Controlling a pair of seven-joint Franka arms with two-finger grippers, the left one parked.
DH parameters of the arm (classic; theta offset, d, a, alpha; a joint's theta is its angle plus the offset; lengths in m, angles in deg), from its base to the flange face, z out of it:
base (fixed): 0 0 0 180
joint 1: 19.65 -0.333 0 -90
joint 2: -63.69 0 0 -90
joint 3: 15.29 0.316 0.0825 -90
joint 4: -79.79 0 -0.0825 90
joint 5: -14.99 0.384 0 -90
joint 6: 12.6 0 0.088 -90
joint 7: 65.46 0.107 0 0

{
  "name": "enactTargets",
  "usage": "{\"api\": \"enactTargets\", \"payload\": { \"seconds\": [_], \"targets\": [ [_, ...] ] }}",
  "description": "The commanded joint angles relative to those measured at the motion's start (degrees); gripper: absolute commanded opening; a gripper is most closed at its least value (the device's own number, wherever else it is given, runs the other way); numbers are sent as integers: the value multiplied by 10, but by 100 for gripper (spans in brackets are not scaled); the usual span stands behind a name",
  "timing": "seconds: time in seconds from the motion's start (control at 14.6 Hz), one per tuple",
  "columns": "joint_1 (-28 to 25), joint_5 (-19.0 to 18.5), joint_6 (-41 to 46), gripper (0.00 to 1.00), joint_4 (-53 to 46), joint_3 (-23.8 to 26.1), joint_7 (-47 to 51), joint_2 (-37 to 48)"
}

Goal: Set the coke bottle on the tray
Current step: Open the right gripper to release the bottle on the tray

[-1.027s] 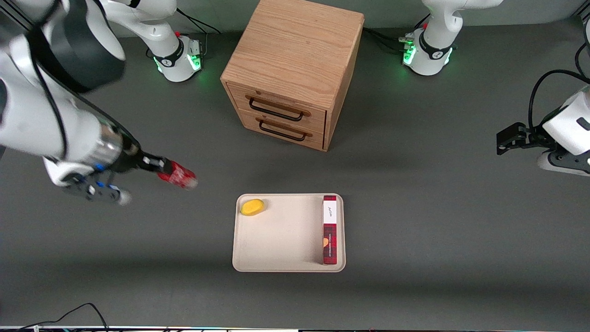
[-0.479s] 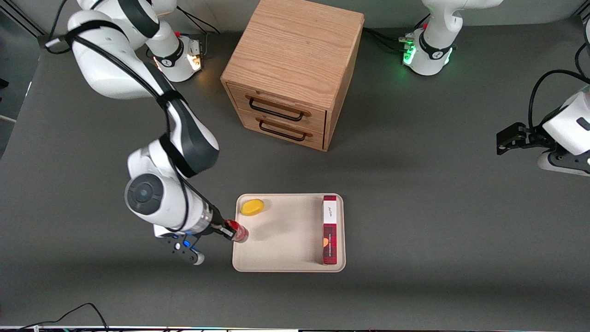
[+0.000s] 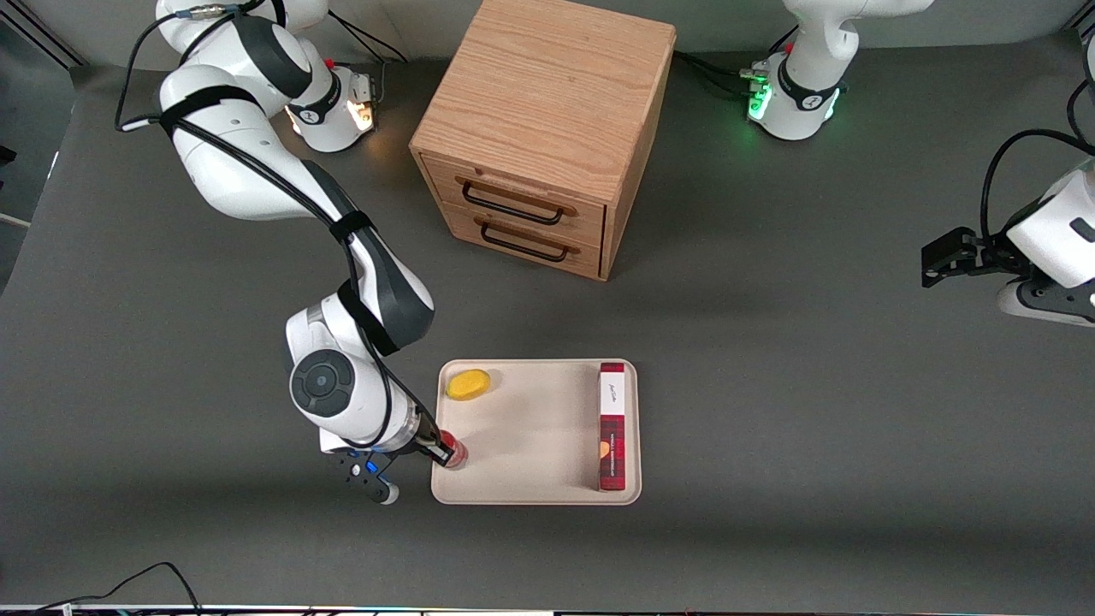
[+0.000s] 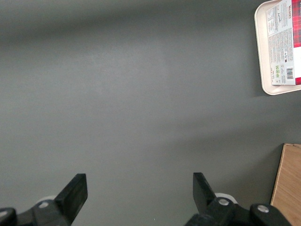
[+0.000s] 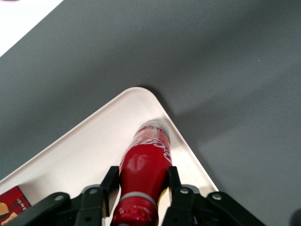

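The coke bottle (image 3: 452, 453), small and red with white lettering, is held between the fingers of my right gripper (image 3: 441, 451). The gripper is shut on the bottle's shoulder, just below the cap. The bottle sits over the cream-beige tray (image 3: 530, 428), just inside its rim, at the corner nearest the front camera on the working arm's end. In the right wrist view the bottle (image 5: 143, 169) points base-first at the tray (image 5: 89, 157) near its rounded corner. The gripper (image 5: 142, 181) clamps it from both sides. I cannot tell whether the base touches the tray.
On the tray lie a yellow object (image 3: 469, 384) and a long red plaid box (image 3: 612, 428), which also shows in the left wrist view (image 4: 282, 42). A wooden two-drawer cabinet (image 3: 547, 128) stands farther from the front camera than the tray.
My right arm has swung from the working arm's end of the table to the tray, carrying the bottle. Over the last half second it moved slightly nearer the front camera along the tray's edge.
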Motion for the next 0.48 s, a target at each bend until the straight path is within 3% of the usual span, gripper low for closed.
{"api": "enactTargets", "payload": {
  "seconds": [0.0,0.21,0.41],
  "targets": [
    [5,-19,17,100,-23,25,22,-2],
    [16,-20,116,100,-23,53,13,61],
    [48,-18,295,100,8,76,-112,199]
  ]
}}
